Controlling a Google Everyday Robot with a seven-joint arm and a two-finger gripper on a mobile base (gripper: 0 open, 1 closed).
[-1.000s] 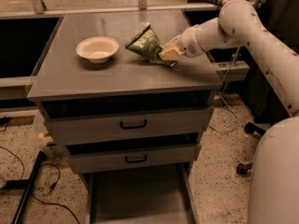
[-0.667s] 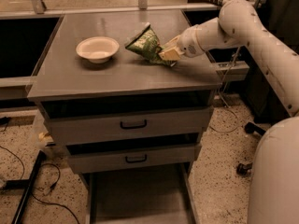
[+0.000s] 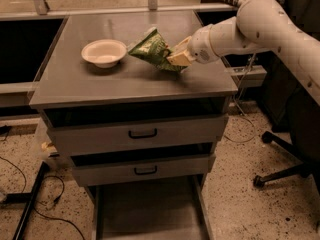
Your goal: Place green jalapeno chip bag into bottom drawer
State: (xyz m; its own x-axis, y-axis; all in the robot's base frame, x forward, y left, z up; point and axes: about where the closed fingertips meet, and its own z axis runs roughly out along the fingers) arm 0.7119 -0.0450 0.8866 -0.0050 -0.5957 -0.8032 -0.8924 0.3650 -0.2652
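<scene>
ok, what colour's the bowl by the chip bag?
Off-white, camera view; the bowl sits beside the chip bag the gripper holds.

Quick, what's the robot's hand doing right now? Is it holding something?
The hand: closed on the green jalapeno chip bag, above the cabinet top.

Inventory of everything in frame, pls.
green jalapeno chip bag: 1, green, held above cabinet top, tilted, right of bowl
white bowl: 1, white, cabinet top, left of bag
cabinet: 1, grey, centre
black-handled drawers: 2, grey, closed, front of cabinet
bottom drawer: 1, grey, pulled open, nothing seen in it
chair base: 1, black, floor at right
cables: several, black, floor at left
arm: 1, white, reaching in from the right
gripper: 1, pale yellow fingers, shut on bag's right end
</scene>
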